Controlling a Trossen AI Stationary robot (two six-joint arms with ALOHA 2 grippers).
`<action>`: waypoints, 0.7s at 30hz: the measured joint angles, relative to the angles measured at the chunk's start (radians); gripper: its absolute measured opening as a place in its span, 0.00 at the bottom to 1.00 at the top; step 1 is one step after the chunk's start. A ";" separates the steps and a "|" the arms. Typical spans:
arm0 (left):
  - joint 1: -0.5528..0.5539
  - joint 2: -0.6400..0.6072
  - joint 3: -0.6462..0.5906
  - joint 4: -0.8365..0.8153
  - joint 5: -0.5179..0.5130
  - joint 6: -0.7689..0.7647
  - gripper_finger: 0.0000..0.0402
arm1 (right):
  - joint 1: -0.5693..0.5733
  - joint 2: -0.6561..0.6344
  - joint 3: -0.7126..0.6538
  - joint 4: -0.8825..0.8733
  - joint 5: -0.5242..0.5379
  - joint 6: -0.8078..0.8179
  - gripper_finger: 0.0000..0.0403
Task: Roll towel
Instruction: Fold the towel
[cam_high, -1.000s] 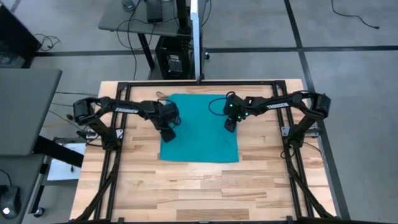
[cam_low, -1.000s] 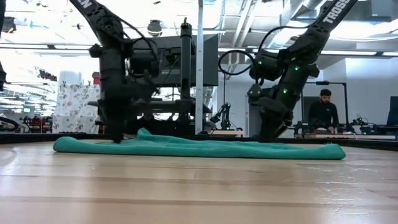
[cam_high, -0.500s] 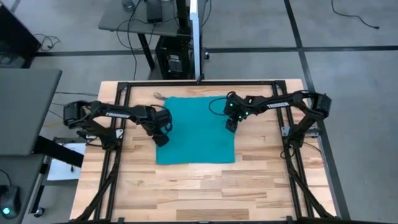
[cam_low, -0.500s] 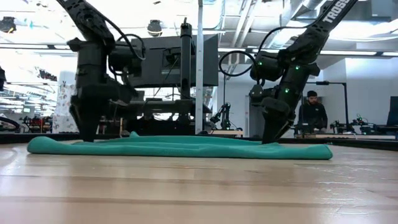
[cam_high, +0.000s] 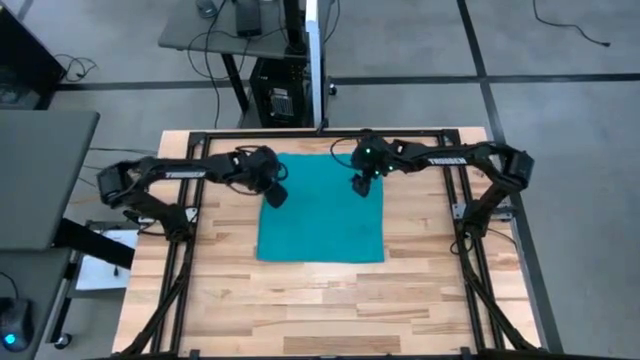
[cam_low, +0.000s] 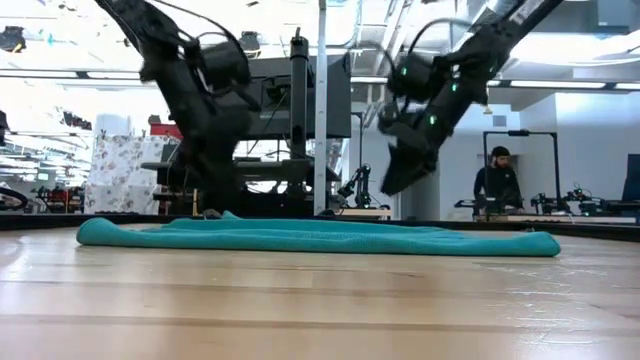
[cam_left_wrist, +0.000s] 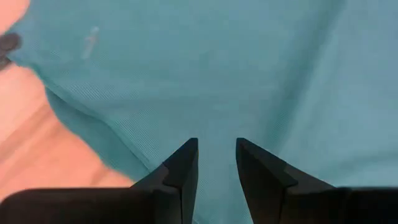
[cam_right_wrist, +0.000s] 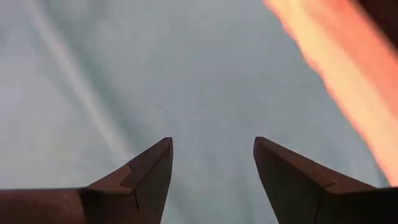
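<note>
The towel (cam_high: 322, 210) lies spread flat on the wooden surface (cam_high: 300, 300), roughly centred between the two arms, with no roll started. Compared with a second ago, both grippers have lifted off the cloth and moved toward the far edge of the towel. The left gripper (cam_high: 277, 193) now hangs above the far left corner region; half a second ago it was low at the left edge, and the towel had been dragged slightly leftward and has since settled back. The right gripper (cam_high: 358, 186) has risen from the cloth and now sits above the far right part of the towel.

In the left wrist view the left gripper's fingers (cam_left_wrist: 180, 171) stand a narrow gap apart with only cloth beyond them, nothing clamped. In the right wrist view the right gripper's fingers (cam_right_wrist: 152, 168) are spread wide, also empty.

Judgement: the flattening or positioning step appears finished, and both arms are staging at the far edge. The likely next requirement is a simultaneous pinch of that edge to begin the roll toward the near side.
</note>
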 joint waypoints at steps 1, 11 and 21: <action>0.014 0.029 0.000 0.003 0.000 0.020 0.23 | -0.010 0.020 -0.001 -0.002 0.000 0.000 0.54; 0.115 0.118 0.005 -0.110 -0.037 0.110 0.23 | -0.017 0.098 -0.005 -0.125 0.001 -0.038 0.54; 0.139 0.041 0.026 -0.132 -0.073 0.091 0.23 | -0.030 0.030 0.017 -0.103 -0.003 -0.022 0.54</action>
